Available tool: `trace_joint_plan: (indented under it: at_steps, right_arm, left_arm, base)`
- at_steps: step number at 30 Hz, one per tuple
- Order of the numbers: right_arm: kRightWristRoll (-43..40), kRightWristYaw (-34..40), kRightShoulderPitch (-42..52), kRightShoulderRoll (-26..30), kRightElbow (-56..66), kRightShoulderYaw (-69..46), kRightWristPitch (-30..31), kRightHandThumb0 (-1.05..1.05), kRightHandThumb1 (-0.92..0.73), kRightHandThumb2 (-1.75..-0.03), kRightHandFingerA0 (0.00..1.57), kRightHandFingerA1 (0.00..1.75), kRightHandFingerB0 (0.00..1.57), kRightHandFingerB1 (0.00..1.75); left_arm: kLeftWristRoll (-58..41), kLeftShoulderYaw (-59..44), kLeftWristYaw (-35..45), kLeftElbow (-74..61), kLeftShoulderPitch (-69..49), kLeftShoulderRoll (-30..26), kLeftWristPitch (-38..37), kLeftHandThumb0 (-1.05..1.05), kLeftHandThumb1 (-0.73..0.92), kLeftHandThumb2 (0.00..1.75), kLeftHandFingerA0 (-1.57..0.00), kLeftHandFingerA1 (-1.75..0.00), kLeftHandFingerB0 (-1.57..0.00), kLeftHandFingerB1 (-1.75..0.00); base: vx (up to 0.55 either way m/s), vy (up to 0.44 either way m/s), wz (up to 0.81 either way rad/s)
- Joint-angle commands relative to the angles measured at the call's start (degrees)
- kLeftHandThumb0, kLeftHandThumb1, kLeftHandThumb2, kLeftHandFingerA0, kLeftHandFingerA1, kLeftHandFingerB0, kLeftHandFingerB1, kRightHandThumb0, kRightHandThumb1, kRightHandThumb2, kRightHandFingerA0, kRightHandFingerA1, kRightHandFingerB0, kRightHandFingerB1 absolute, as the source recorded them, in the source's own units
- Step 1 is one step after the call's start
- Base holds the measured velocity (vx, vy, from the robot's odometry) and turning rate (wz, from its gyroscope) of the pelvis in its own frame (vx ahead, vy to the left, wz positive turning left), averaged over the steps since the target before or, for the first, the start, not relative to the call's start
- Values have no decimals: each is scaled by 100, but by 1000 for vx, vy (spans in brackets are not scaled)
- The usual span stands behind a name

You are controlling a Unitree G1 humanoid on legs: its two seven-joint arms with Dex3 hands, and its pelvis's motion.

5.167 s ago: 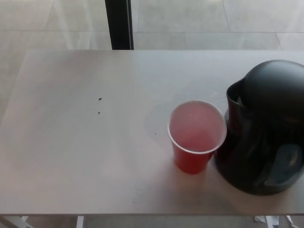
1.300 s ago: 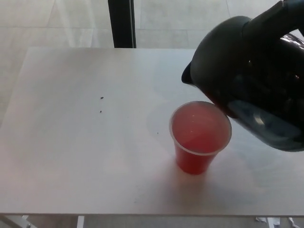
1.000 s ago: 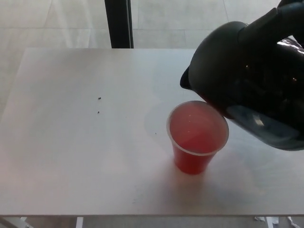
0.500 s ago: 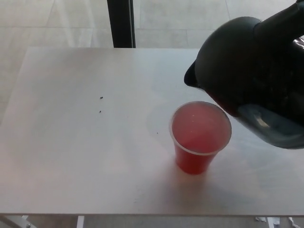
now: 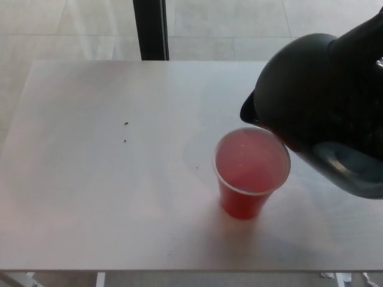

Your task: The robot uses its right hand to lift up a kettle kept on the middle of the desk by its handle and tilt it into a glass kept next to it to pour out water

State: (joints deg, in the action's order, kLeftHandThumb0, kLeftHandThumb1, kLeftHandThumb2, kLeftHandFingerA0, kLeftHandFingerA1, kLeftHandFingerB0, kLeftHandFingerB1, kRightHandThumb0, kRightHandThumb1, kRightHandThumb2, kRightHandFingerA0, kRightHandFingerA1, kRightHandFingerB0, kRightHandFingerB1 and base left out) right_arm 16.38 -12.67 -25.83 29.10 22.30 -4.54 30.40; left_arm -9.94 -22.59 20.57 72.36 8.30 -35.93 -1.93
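Kettle (image 5: 311,101) tilted, spout over red cup (image 5: 250,173) rim; right hand's grip can't be made out.

A cup (image 5: 251,176) stands upright on the bench (image 5: 108,197), right of centre and toward the near edge. The kettle (image 5: 326,107) is off the bench surface, tilted, to the cup's right and behind it, its spout (image 5: 248,110) just above the cup's far rim. Two small specks (image 5: 125,133) lie on the bench well to the cup's left.
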Motion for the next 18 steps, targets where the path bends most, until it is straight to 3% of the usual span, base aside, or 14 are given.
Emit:
trace_joint_plan:
  at_steps: [1,2,5,7,8,9,10,11,12,13,15,16,17,18]
  right_arm:
    - [-107,32,9,53,22,-122,-555,-22,-44,-118,125,137,103,121]
    - [-70,37,44,70,24,-97,-593,-20,-39,-128,98,167,88,141]
    - [-23,-2,114,104,73,-65,-579,-22,-38,-131,98,168,90,143]
    - [-71,-103,167,86,169,-95,-320,-22,-43,-122,95,169,84,138]
    - [-119,-122,198,73,157,-135,-324,-21,-41,-125,94,169,84,138]
    - [-155,-95,219,57,86,-168,-455,-20,-40,-127,93,169,84,139]
    - [-209,-89,236,49,12,-208,-584,-25,-44,-116,120,136,99,119]
    - [-257,-107,268,50,-27,-240,-666,-25,-44,-116,120,136,99,119]
    - [-271,-116,282,60,-46,-257,-714,-24,-44,-116,119,135,99,119]
    - [-306,-140,311,76,-76,-290,-789,-21,-43,-123,90,172,82,148]
    - [-423,-190,359,75,-103,-377,-978,-15,-42,-126,90,173,81,150]
    - [-573,-245,391,62,-157,-462,-1208,-17,-44,-117,120,139,100,124]
    - [-655,-265,428,73,-233,-524,-1473,-18,-45,-117,120,139,101,125]
    - [-676,-279,443,81,-243,-547,-1513,-20,-46,-117,119,139,101,126]
  left_arm:
    - [-8,-6,-69,2,36,-110,118,-73,60,98,-48,-56,-30,-49]
    - [9,5,-68,15,38,-111,93,-78,62,98,-48,-55,-32,-49]
    - [-28,-28,-45,2,25,-107,87,-78,62,97,-48,-55,-33,-50]
    - [10,8,-67,-14,13,-102,46,-74,61,98,-46,-55,-30,-49]
    - [16,13,-68,-7,16,-102,48,-73,60,99,-45,-55,-30,-49]
    - [28,24,-49,1,34,-115,39,-74,75,64,-53,-41,-37,-36]
    - [16,16,-36,15,72,-131,64,-74,75,63,-53,-41,-37,-36]
    - [10,10,-46,20,79,-134,89,-74,75,63,-53,-41,-37,-36]
    - [25,28,-25,8,74,-144,94,-74,61,100,-44,-54,-26,-48]
    - [20,27,1,-1,64,-146,76,-74,76,63,-53,-42,-35,-36]
    - [-33,-26,-40,3,78,-135,123,-74,75,63,-54,-42,-37,-36]
    - [-1,1,-53,-10,66,-133,87,-78,63,98,-47,-55,-32,-50]
    - [58,55,-43,-30,42,-140,17,-79,63,99,-46,-55,-32,-49]
    - [69,67,-46,-38,36,-142,3,-75,76,64,-55,-43,-39,-37]
  base:
    - [0,0,0]
    - [0,0,0]
    - [0,0,0]
    - [0,0,0]
    - [0,0,0]
    - [0,0,0]
    - [0,0,0]
    - [0,0,0]
    - [0,0,0]
    - [0,0,0]
    - [0,0,0]
    - [0,0,0]
    - [0,0,0]
    - [0,0,0]
